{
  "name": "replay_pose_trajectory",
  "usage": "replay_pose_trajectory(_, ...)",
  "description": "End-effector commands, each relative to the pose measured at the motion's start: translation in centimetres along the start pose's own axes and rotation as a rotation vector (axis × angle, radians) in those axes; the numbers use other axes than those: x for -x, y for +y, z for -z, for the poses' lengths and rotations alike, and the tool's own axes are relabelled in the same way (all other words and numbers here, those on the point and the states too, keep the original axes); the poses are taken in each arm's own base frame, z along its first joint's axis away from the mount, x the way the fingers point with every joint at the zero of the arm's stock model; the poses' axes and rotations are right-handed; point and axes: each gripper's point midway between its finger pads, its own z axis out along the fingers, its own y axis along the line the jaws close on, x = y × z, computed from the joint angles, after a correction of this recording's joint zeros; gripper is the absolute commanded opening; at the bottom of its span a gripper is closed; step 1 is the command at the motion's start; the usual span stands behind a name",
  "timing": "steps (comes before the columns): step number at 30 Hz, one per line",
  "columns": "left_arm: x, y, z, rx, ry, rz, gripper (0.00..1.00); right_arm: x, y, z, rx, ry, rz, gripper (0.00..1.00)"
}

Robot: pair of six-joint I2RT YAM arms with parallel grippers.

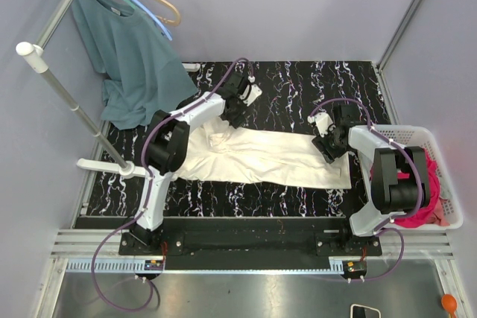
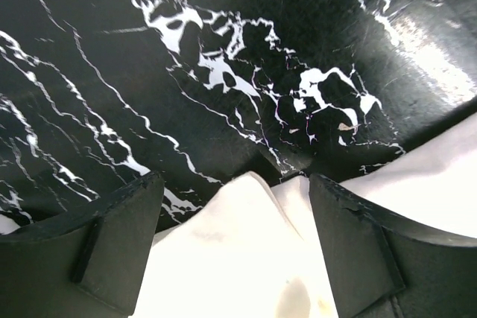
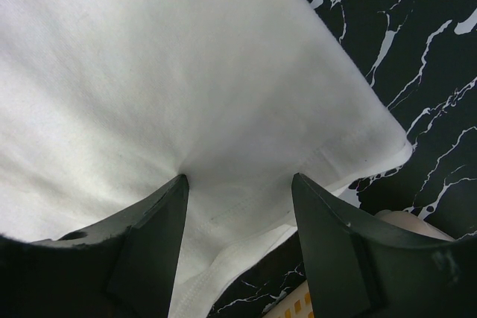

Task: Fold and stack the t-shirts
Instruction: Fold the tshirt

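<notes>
Currently, 1 cream t-shirt (image 1: pixel 268 158) lies spread lengthwise across the black marble table (image 1: pixel 298 83), between the 2 arms.

Top view: the left gripper (image 1: pixel 231 112) sits at the shirt's far-left end. The right gripper (image 1: pixel 328 150) sits at its right end, near the white basket (image 1: pixel 417 130). The pink t-shirt (image 1: pixel 426 210) is bunched inside that basket, well apart from the cream one. A teal shirt (image 1: pixel 134 65) hangs on a hanger (image 1: pixel 153 1) from the rack (image 1: pixel 74 106) at far left. Pink t-shirt and teal shirt appear in this view only.

Left wrist view: it gives the detail that the arm covers from above. The 2 fingers (image 2: pixel 123 247) stand wide apart. A raised peak of cream cloth sits in the gap, not pinched. Bare table lies beyond the cloth edge. Jaws open.

Right wrist view: the 2 fingers (image 3: pixel 335 243) are spread, tips down on the cream cloth. Creases radiate from 1 fingertip. Cloth lies flat across the gap, with nothing clamped between the pads. The shirt's hemmed corner lies just past the tips, on the table. Jaws open.
</notes>
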Motion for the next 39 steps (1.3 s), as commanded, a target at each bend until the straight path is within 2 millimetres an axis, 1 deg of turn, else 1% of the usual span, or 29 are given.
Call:
replay_pose_trajectory(1, -0.1, 0.8, -0.5, 0.037, 0.021, 0.032, 0.81, -2.7, 1.5, -1.4, 0.036, 0.077, 0.010, 0.66)
replay_pose_trajectory(6, -0.3, 0.7, -1.0, 0.034, 0.037, 0.038, 0.76, -2.9, 1.7, -1.4, 0.039, 0.079, 0.008, 0.66)
replay_pose_trajectory(10, -0.6, 1.0, -1.1, 0.037, 0.041, 0.047, 0.72, -3.1, 1.9, -1.5, 0.047, 0.081, 0.009, 0.65)
replay_pose_trajectory(11, -0.7, 1.1, -1.2, 0.039, 0.045, 0.052, 0.69, -3.2, 2.0, -1.6, 0.048, 0.082, 0.008, 0.66)
replay_pose_trajectory(14, -1.2, 1.3, -1.4, 0.040, 0.056, 0.056, 0.66, -3.2, 2.1, -1.6, 0.053, 0.080, 0.004, 0.66)
replay_pose_trajectory(15, -1.3, 1.3, -1.5, 0.040, 0.059, 0.054, 0.64, -3.2, 2.2, -1.6, 0.054, 0.081, 0.004, 0.65)
replay_pose_trajectory(20, -2.4, 1.0, -1.7, 0.030, 0.085, 0.052, 0.60, -3.2, 2.1, -1.5, 0.047, 0.079, 0.008, 0.65)
replay_pose_trajectory(24, -2.8, 0.7, -1.9, 0.013, 0.091, 0.052, 0.56, -3.2, 2.0, -1.5, 0.044, 0.077, 0.006, 0.65)
replay_pose_trajectory(27, -3.0, 0.4, -2.1, -0.002, 0.097, 0.050, 0.51, -3.2, 2.0, -1.4, 0.043, 0.078, 0.008, 0.65)
replay_pose_trajectory(31, -3.3, -0.2, -2.3, -0.031, 0.106, 0.052, 0.42, -3.2, 1.8, -1.3, 0.037, 0.080, 0.011, 0.65)
replay_pose_trajectory(34, -3.6, -0.7, -2.3, -0.051, 0.110, 0.049, 0.37, -3.1, 1.7, -1.2, 0.033, 0.080, 0.012, 0.65)
replay_pose_trajectory(35, -3.6, -0.8, -2.4, -0.060, 0.108, 0.047, 0.32, -3.1, 1.7, -1.2, 0.032, 0.078, 0.012, 0.65)
replay_pose_trajectory(36, -3.7, -1.0, -2.5, -0.065, 0.113, 0.045, 0.29, -3.1, 1.7, -1.2, 0.033, 0.080, 0.012, 0.65)
replay_pose_trajectory(37, -3.8, -1.0, -2.5, -0.069, 0.115, 0.044, 0.22, -3.2, 1.8, -1.2, 0.034, 0.082, 0.012, 0.65)
replay_pose_trajectory(38, -3.8, -1.1, -2.4, -0.074, 0.115, 0.044, 0.09, -3.1, 1.7, -1.2, 0.034, 0.081, 0.013, 0.65)
replay_pose_trajectory(39, -3.7, -1.0, -2.3, -0.069, 0.115, 0.044, 0.00, -3.1, 1.8, -1.1, 0.032, 0.078, 0.015, 0.65)
